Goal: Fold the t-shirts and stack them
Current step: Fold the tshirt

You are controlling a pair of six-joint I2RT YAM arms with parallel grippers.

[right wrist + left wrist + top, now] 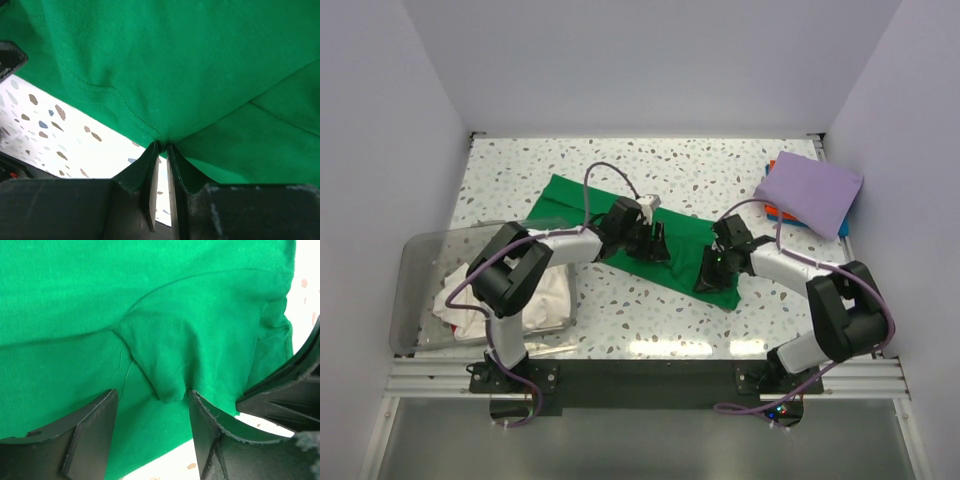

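Speckled table (720, 170): green t-shirt (567, 205), plastic bin (415, 248)

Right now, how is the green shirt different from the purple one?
The green shirt lies spread out and wrinkly in the middle of the table; the purple shirt is folded into a neat pad at the far right corner. The right hand pinches the green shirt's edge and the left hand straddles a bump in it; no hand touches the purple shirt. Both are plain soft cloth.

Black-and-white arms (570, 245), looping purple cables (605, 167)
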